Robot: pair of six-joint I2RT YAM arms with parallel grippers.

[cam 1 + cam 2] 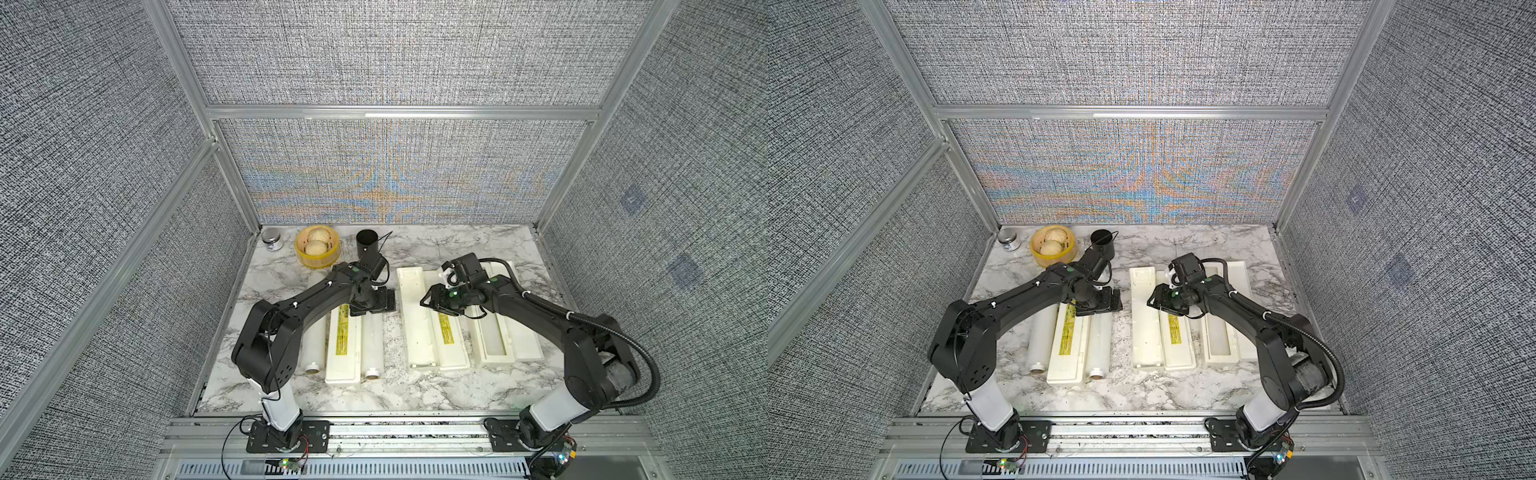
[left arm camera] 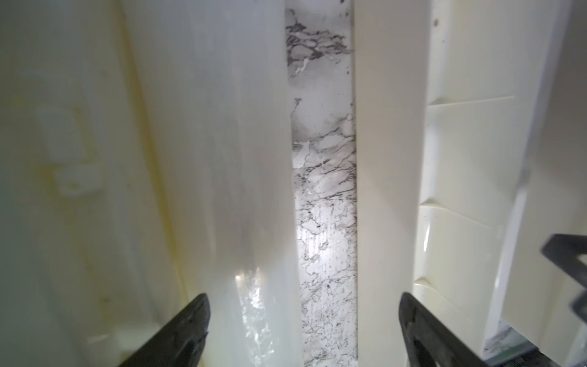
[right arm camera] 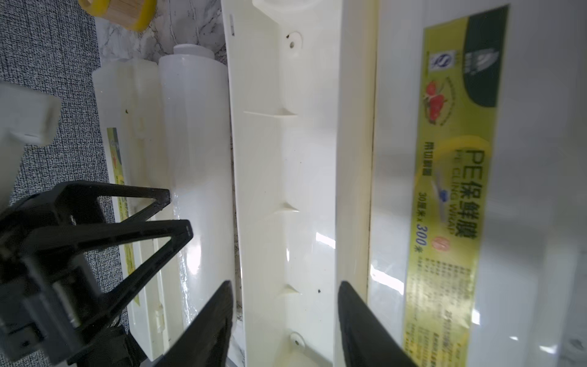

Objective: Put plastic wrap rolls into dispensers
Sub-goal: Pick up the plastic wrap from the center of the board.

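Along far left edge of marble tabletop (image 1: 415, 395), left to right: small jar (image 1: 272, 241) with silvery lid, yellow steamer basket (image 1: 318, 262) holding two pale round buns (image 1: 316, 248), upright black cup (image 1: 367, 245). Grey woven wall panels (image 1: 395, 54) in aluminium framing on three sides.

Grey woven-fabric walls (image 1: 386, 50), aluminium frame (image 1: 403, 112), white marble-pattern tabletop (image 1: 457, 245), even light.

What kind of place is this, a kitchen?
Probably a robot test booth, not a kitchen: grey fabric wall panels in aluminium frames close it in, and a black left arm and right arm are bolted to a rail beside a marble-patterned table.
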